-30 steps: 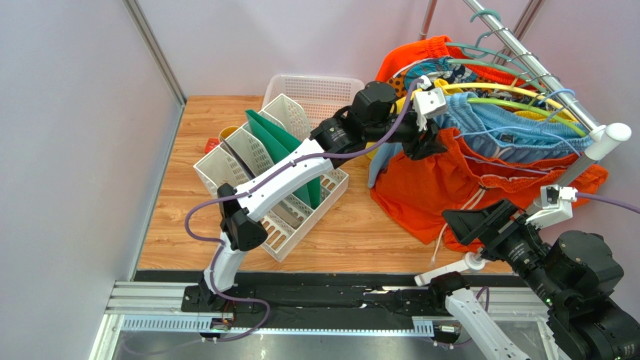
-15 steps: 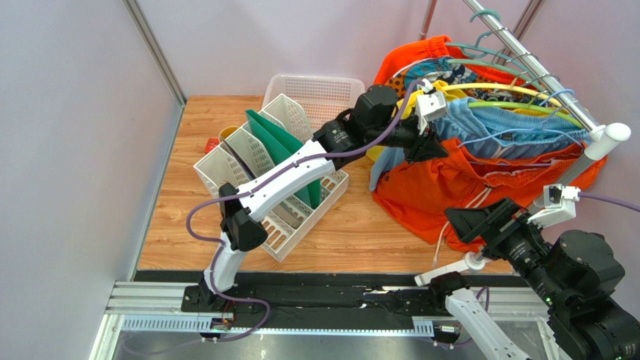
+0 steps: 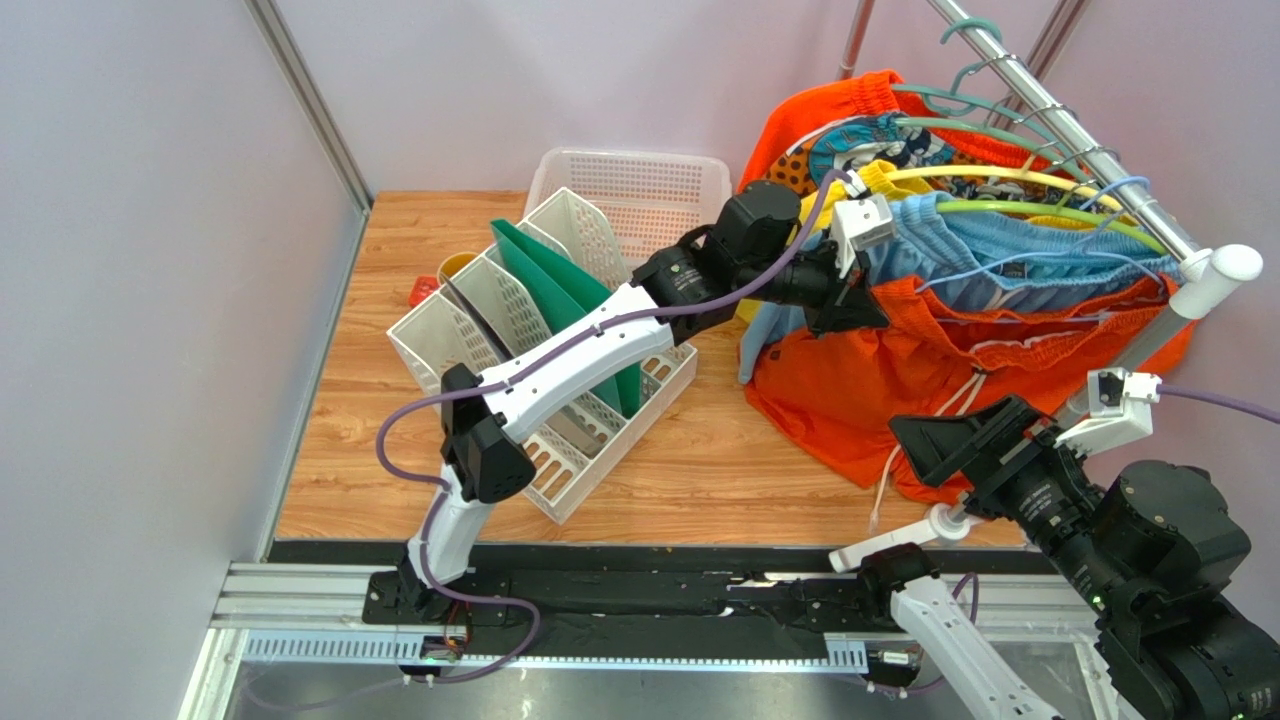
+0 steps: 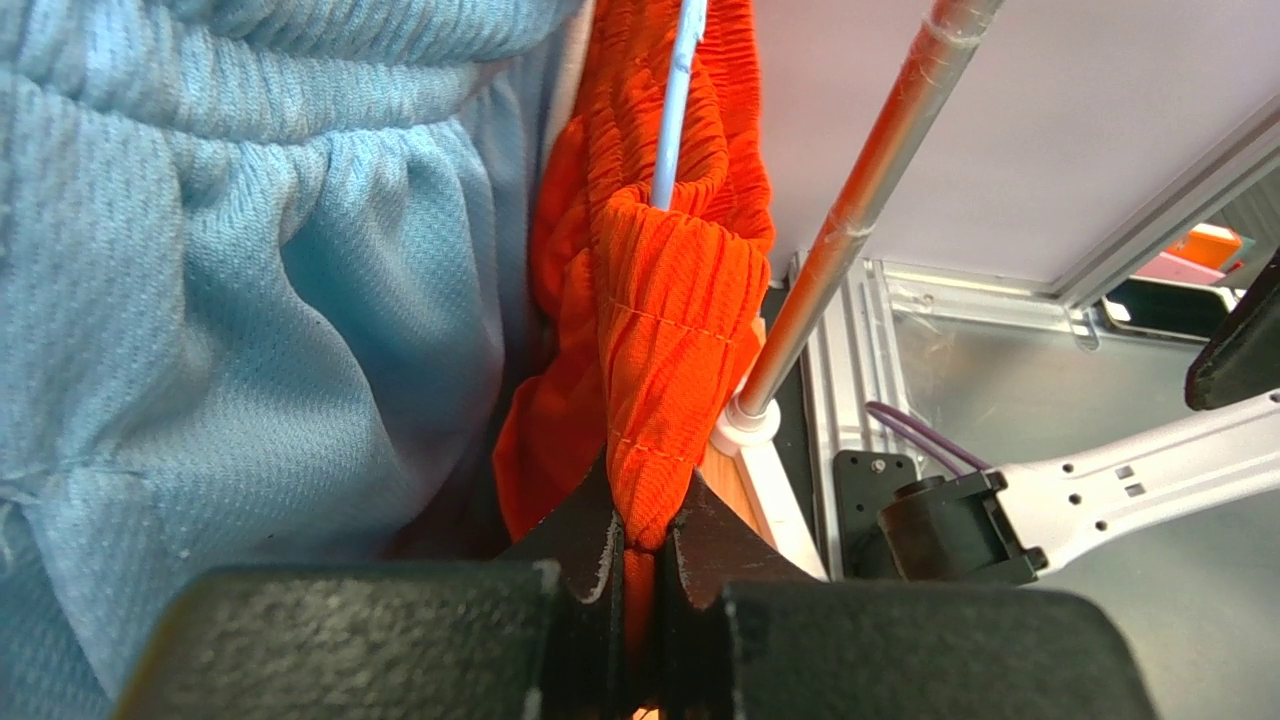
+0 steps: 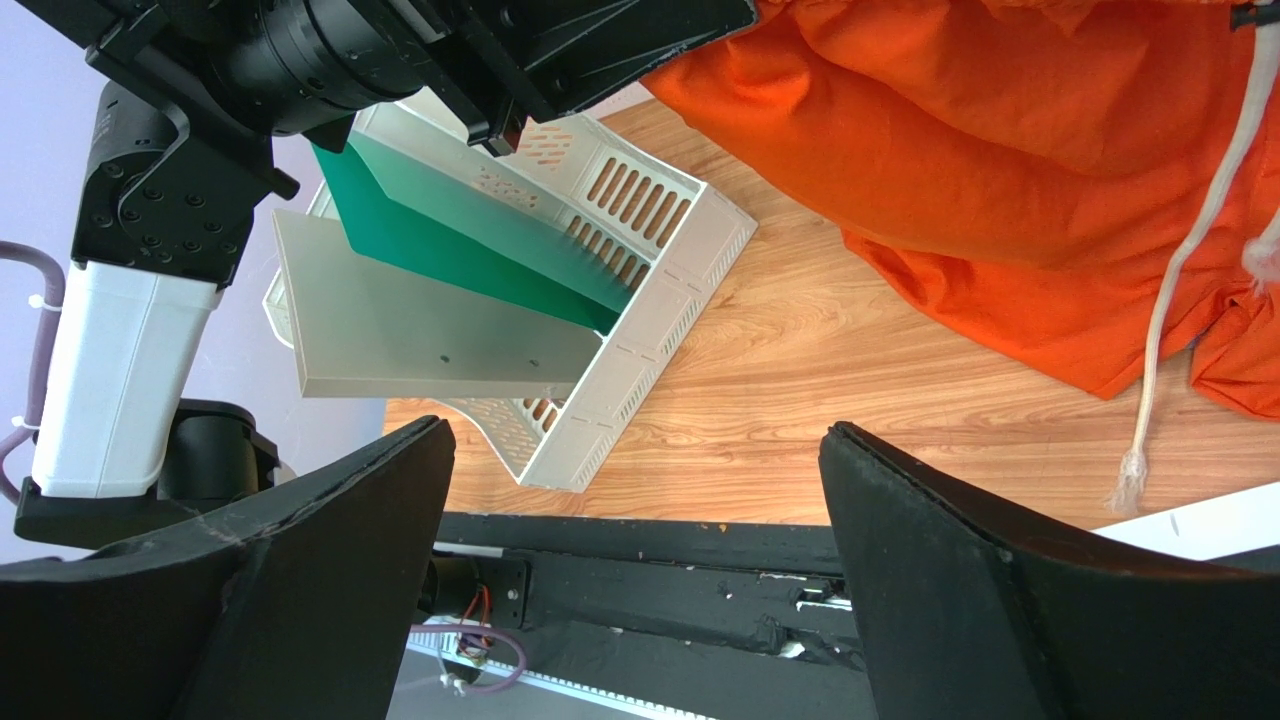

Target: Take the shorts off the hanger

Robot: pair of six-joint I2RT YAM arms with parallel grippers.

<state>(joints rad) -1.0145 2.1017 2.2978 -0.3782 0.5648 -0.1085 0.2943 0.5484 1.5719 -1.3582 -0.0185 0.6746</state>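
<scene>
Now the left end effector (image 4: 639,540) is closed on a fold of the elastic waistband of the orange shorts (image 4: 661,315). A second ago its jaws were standing partly apart around that cloth; the gap has since been taken up fully. The fold is pinched flat between the two pads, and the gathered waistband rises directly above the grip. A thin pale blue hanger (image 4: 678,90) is seen passing into the waistband just above the pinched fold, so the garment is judged to be hung, not yet freed. The light blue shorts (image 4: 226,300) lie pressed against the orange pair beside the grip and are not held.

Further out, both pairs are carried at the near end of the metal rail (image 3: 1052,120), among other garments. The lower part of the orange pair is draped down onto the wooden counter (image 3: 706,450).

The right end effector (image 5: 639,585) is held wide, with nothing between its fingers. It is positioned high, above the orange hem and a dangling white drawstring (image 5: 1187,270).

The grasp is therefore judged complete. The waistband can next be drawn off the hanger's end; care is called for so that the light blue pair is not dragged along.
</scene>
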